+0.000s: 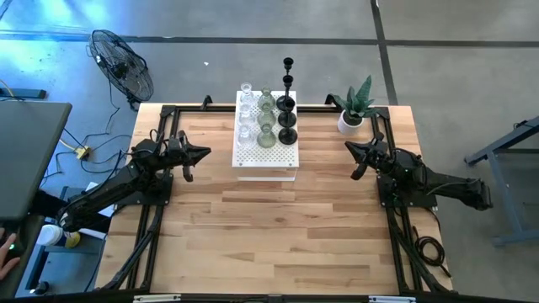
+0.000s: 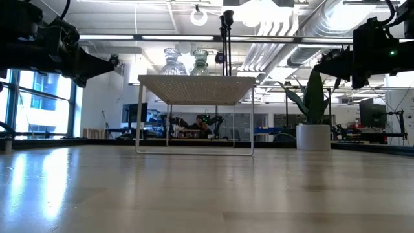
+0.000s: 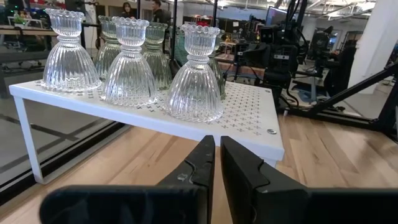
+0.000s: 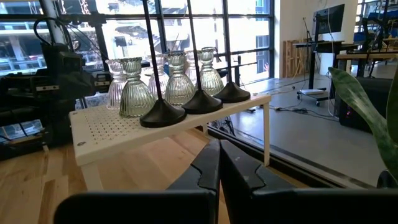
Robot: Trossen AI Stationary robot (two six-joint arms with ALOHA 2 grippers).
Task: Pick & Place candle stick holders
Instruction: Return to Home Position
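The candle stick holders stand by their bases on a white perforated stand [image 1: 265, 151] at the table's far middle. Clear glass ones [image 3: 193, 74] stand on its left side, greenish glass ones [image 1: 266, 135] in its middle, and three black ones [image 4: 163, 113] with thin stems on its right side. My left gripper [image 1: 205, 154] is shut and empty, left of the stand. My right gripper [image 1: 349, 148] is shut and empty, right of the stand. Both hover above the table.
A green spiky plant in a white pot [image 1: 352, 118] stands at the far right, just behind my right gripper. The bare wooden table [image 1: 269, 236] stretches from the stand to the near edge. A fan [image 1: 122, 63] stands on the floor beyond the far left corner.
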